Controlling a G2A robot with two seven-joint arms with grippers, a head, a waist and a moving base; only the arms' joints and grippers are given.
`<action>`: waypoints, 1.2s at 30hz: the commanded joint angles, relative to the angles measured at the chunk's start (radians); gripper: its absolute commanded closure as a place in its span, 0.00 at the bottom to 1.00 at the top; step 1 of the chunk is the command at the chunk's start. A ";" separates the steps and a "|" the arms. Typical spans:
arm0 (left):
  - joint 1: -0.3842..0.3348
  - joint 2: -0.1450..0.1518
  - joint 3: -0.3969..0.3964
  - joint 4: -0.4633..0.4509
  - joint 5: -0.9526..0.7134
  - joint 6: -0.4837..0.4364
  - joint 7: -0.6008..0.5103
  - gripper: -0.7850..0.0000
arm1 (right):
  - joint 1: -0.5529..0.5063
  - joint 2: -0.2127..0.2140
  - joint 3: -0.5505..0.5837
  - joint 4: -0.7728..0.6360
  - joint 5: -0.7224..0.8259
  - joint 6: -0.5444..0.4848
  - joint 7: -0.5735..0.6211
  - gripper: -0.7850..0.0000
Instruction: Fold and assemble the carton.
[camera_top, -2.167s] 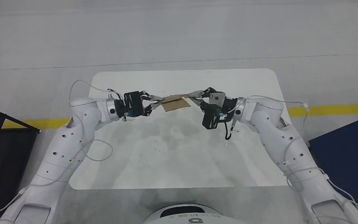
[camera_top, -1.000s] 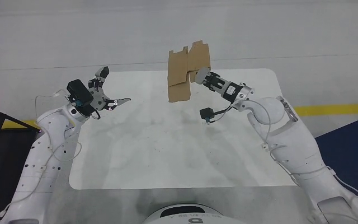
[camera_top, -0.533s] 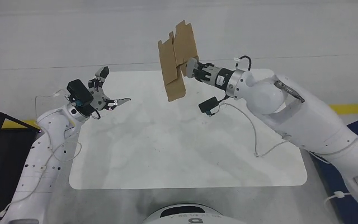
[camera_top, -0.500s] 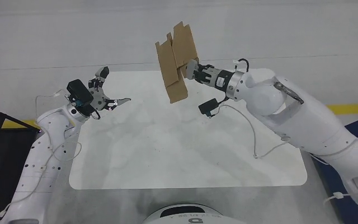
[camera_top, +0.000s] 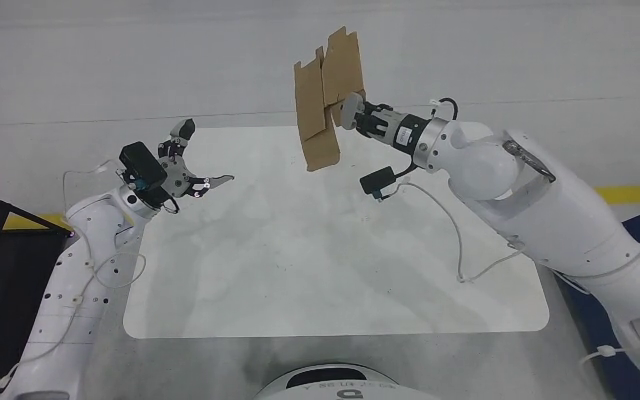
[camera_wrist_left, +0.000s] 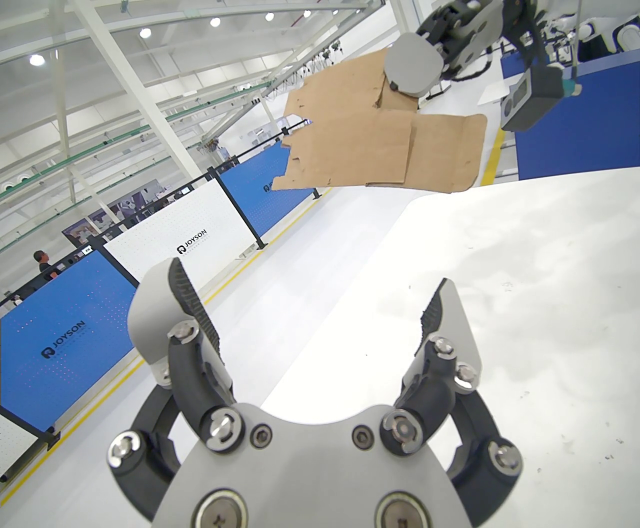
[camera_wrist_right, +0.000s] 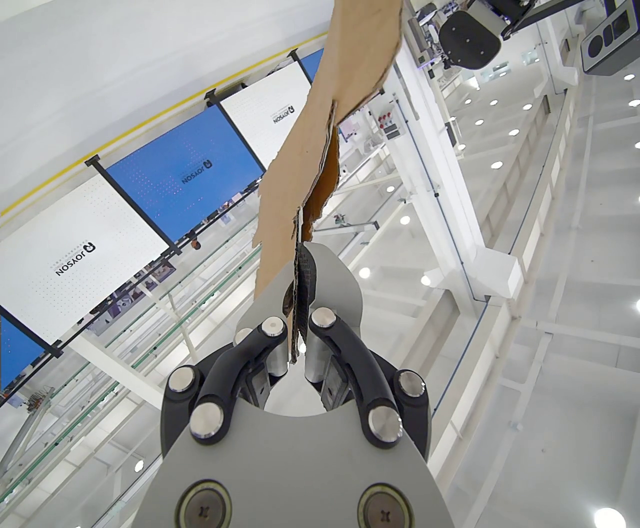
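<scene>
Both grippers and the carton have moved: the left gripper at nine o'clock waits with fingers wide apart, while the flat carton, up at twelve o'clock, is pinched by just one edge in the right gripper and might slip.

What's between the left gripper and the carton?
Nothing visible. The left gripper sits open at the left side of the table; the right gripper holds the carton in the air over the far edge. Only air lies between.
</scene>
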 joint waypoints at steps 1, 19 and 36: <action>0.000 0.000 0.000 0.000 0.000 0.000 0.000 0.00 | 0.000 0.000 0.000 0.000 0.000 0.000 0.000 1.00; -0.267 -0.148 0.468 0.307 -1.014 -0.300 -0.182 0.00 | -0.115 -0.001 0.086 0.015 0.131 0.312 -0.032 1.00; -0.318 -0.204 0.630 0.266 -2.159 -0.300 -0.987 0.67 | -0.196 -0.009 0.141 0.005 0.096 0.349 -0.097 1.00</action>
